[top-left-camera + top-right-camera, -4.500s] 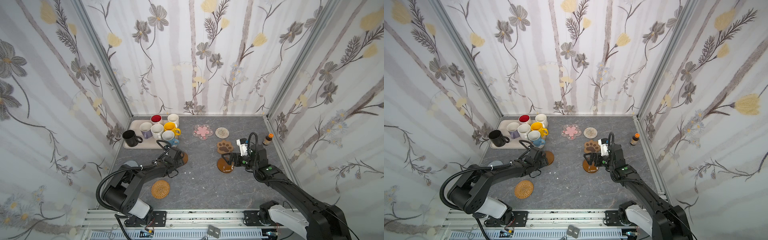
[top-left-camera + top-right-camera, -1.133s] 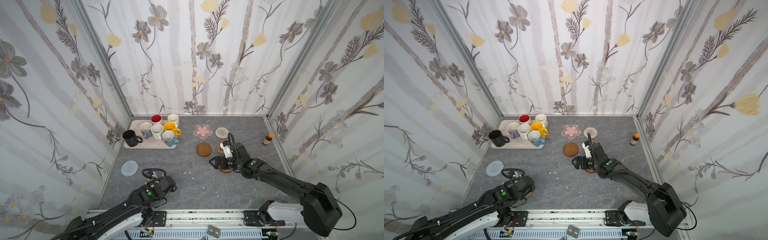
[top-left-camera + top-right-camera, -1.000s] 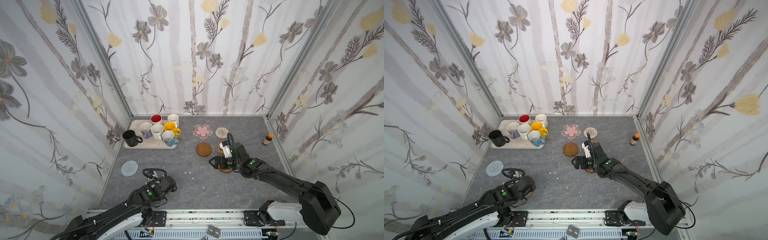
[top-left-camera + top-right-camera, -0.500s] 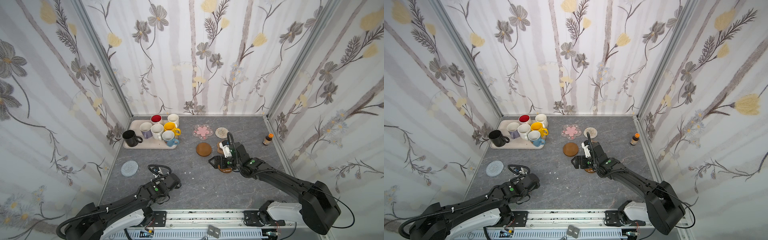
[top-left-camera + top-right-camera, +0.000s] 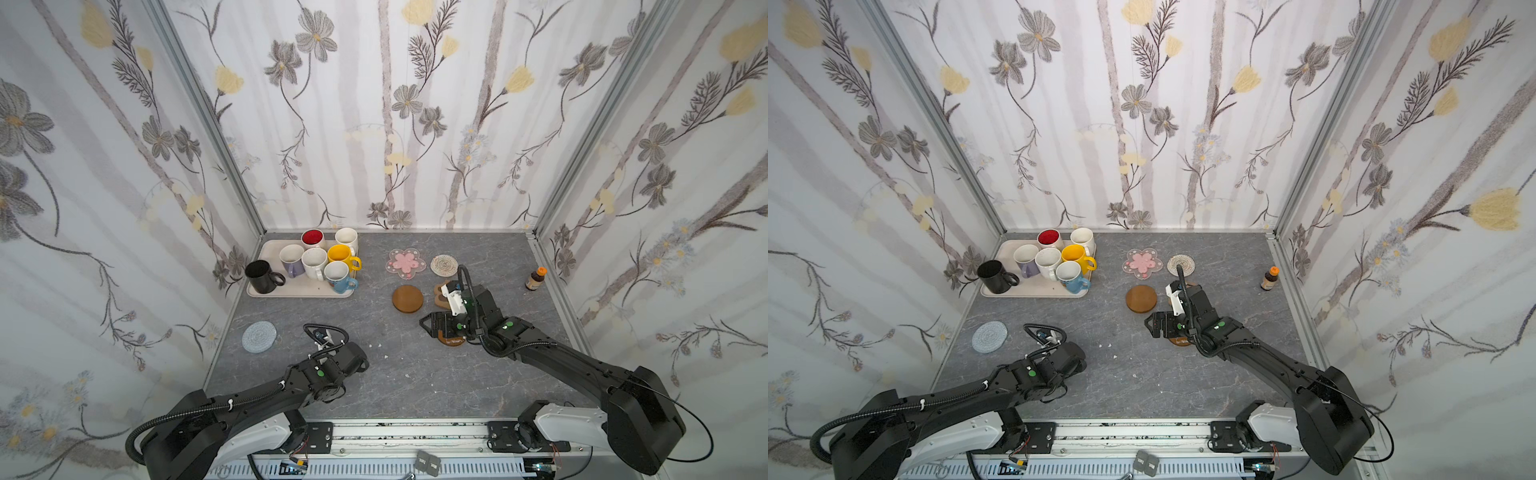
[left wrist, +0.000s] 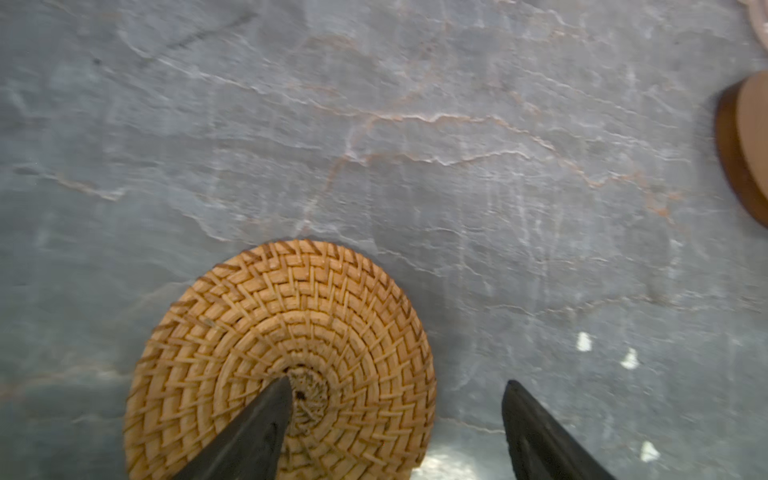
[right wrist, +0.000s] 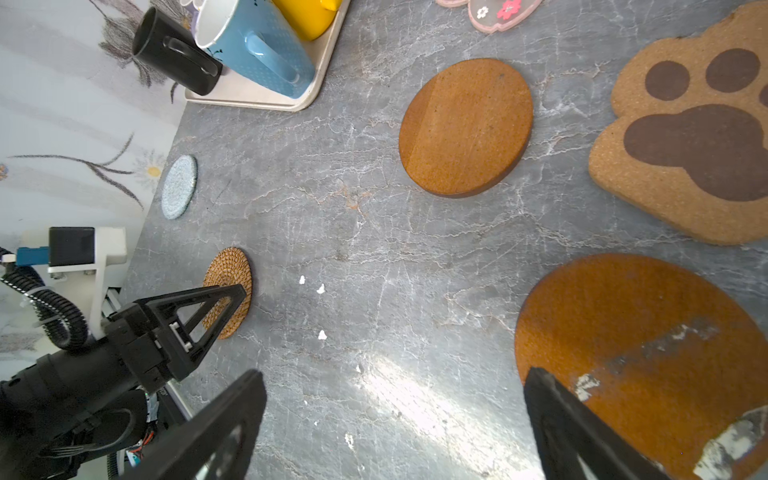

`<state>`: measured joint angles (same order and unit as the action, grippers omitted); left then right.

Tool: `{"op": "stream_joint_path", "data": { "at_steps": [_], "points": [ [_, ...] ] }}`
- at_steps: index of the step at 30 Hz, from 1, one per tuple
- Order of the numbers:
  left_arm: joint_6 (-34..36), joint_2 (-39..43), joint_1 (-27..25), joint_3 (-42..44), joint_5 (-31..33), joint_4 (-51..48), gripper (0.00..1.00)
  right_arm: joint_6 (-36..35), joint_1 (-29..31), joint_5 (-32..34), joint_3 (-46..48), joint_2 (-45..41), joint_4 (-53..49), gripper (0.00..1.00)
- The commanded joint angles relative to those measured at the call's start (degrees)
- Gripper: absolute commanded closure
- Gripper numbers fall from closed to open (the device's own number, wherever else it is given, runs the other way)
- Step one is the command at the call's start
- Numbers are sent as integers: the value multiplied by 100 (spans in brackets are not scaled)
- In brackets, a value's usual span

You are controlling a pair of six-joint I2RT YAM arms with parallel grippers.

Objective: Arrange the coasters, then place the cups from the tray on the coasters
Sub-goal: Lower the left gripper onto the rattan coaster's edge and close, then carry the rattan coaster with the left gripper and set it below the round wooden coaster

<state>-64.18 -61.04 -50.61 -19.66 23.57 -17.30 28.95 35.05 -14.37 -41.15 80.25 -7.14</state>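
On the tabletop point(image 5: 415, 382), the tray point(image 5: 299, 291) sat at 10 o'clock with the mugs point(image 5: 314, 262) grouped on it. The blossom coaster point(image 5: 405, 263) lay at 12 o'clock, the far woven coaster point(image 5: 444, 264) just at its 3 o'clock. The far wooden disc point(image 5: 407, 298) lay at the blossom coaster's 6 o'clock. The paw coaster point(image 7: 690, 137) lay near that disc's 3 o'clock. The near wooden disc point(image 7: 640, 332) lay at the paw coaster's 6 o'clock, partly under the right end effector point(image 7: 395, 372). The bottle point(image 5: 535, 278) stood at 2 o'clock by the wall. The near woven coaster point(image 5: 259, 336) lay at 8 o'clock, and the rattan coaster point(image 6: 282, 332) at 7 o'clock beneath the left end effector point(image 6: 397, 381).
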Motion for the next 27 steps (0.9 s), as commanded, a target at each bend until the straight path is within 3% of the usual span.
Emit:
{"op": "stream_joint_path", "data": {
  "at_steps": [1,27],
  "points": [
    [-160,-148,-78,-52,-1198,464,18,-73,-65,58,27,-44,151,3],
    [413,-2402,-498,-1774,-1294,1606,18,-252,-701,-135,378,-549,11,3]
  ]
}}
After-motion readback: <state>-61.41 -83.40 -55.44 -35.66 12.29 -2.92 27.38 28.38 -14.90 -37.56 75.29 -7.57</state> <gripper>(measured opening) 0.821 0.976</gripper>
